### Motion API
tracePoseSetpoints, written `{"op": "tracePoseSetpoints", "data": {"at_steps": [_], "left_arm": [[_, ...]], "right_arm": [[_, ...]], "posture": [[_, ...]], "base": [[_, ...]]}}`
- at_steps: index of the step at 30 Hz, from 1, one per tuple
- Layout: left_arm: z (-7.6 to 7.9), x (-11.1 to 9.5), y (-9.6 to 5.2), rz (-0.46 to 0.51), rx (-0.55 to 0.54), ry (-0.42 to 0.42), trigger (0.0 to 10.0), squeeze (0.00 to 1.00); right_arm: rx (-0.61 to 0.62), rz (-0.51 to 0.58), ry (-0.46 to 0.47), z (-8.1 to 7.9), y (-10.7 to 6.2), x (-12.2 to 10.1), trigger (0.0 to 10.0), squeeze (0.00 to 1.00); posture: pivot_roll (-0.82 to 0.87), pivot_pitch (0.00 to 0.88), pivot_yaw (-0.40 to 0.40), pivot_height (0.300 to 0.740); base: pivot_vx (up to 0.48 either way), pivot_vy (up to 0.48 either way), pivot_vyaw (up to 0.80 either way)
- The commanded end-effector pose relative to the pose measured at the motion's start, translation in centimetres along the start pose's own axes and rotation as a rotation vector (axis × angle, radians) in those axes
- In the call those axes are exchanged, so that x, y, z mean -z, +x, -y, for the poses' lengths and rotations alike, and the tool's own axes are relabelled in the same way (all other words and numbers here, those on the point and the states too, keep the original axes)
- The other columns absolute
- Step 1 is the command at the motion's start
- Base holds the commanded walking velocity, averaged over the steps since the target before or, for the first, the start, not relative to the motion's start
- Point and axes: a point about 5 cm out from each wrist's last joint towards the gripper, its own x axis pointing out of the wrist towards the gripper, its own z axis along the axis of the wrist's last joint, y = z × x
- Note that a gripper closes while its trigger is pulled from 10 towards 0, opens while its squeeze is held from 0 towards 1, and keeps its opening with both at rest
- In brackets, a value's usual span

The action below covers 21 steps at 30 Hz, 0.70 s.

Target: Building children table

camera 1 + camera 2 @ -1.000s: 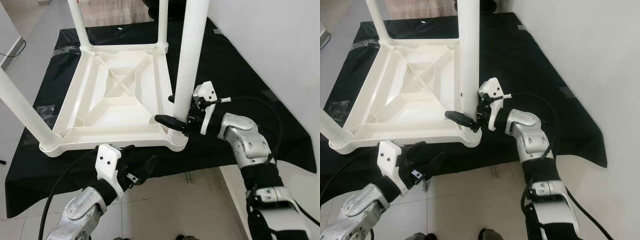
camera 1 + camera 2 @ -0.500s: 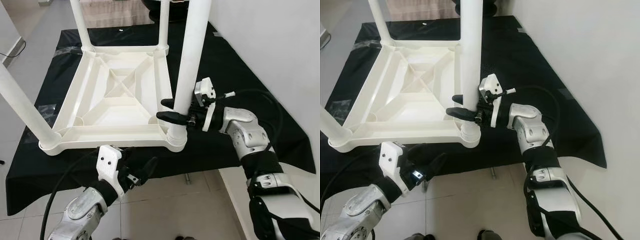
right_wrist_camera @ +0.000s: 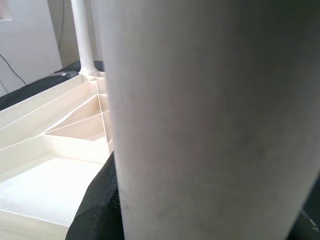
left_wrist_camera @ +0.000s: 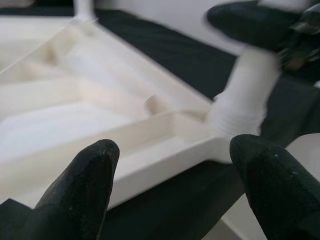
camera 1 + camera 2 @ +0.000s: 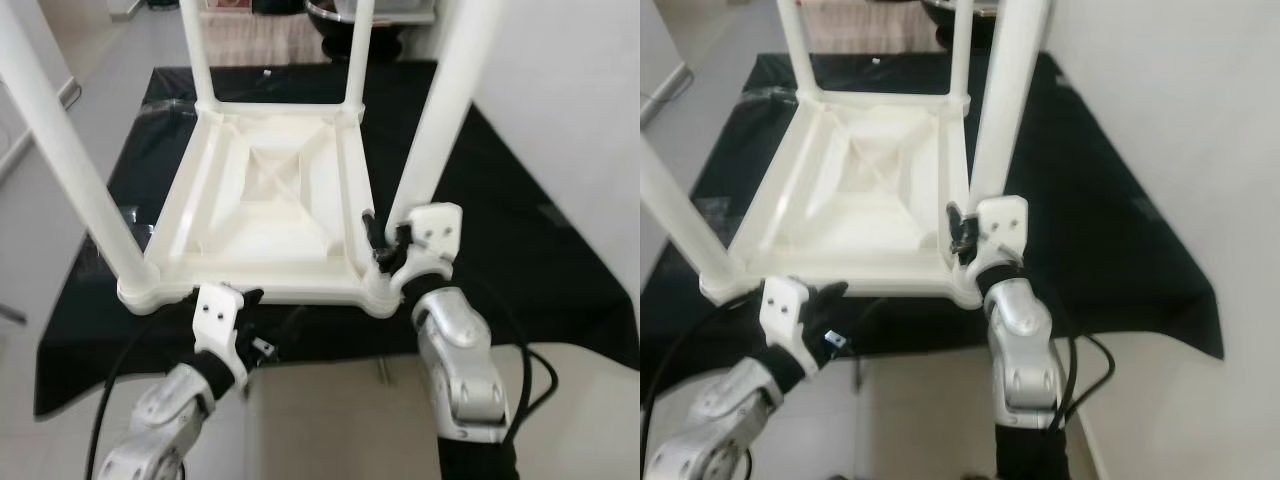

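Children's table [image 5: 270, 215] sits upside down on the black-draped counter [image 5: 520, 210], underside ribs facing up, all four white legs standing in their corner sockets.

Change vs a second ago: the whole view has shifted, so the camera moved (robot leaned in or stepped). Table itself looks unmoved on the cloth. Real change is the right arm: it was reaching in from the right side, now the elbow is tucked under and the wrist sits directly at the near-right corner.

Right pincer [image 5: 383, 240]: closed around the near-right leg [image 5: 440, 120], low, just above its socket [image 5: 378, 292]. Right wrist view agrees: leg fills the frame with a black finger [image 3: 97, 210] pressed against it. Still gripping, same leg as before, slightly lower on it.

Left pincer [image 4: 175, 165]: open, empty. Fingers spread, hovering just off the near edge of the table frame [image 5: 260, 290], not touching. Same idle-ready pose as before, only closer to the edge because of the lean.

Read: legs all appear seated, so assembly looks near done. The right grip low at the socket suggests seating or twisting this last leg home, judgement only. Can't confirm from here whether the thread is fully bottomed. Risk: pushing sideways on the leg could slide the table on the cloth; left pincer is placed to brace the frame if needed.
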Motion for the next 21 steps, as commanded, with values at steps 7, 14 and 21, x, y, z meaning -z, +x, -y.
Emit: {"op": "tracePoseSetpoints", "data": {"at_steps": [7, 14, 21], "left_arm": [[-0.3, 0.8, -0.1, -0.023, -0.02, -0.011, 10.0, 0.0], [-0.5, 0.9, -0.5, -0.035, -0.039, -0.001, 10.0, 0.0], [-0.1, 0.6, -0.7, -0.015, -0.048, -0.03, 10.0, 0.0]], "right_arm": [[-0.152, -0.059, 0.005, -1.1, 1.2, 1.4, 10.0, 0.0], [-0.464, 0.011, 0.086, -0.3, 1.5, -0.9, 10.0, 1.0], [-0.834, -0.02, -0.021, 2.5, 2.4, -1.3, 10.0, 0.0]], "posture": [[-0.09, 0.099, -0.011, 0.74], [-0.05, 0.11, -0.016, 0.74], [-0.02, 0.129, -0.041, 0.74]], "base": [[0.0, 0.0, 0.0], [0.0, 0.0, 0.0], [0.0, 0.0, 0.0]]}}
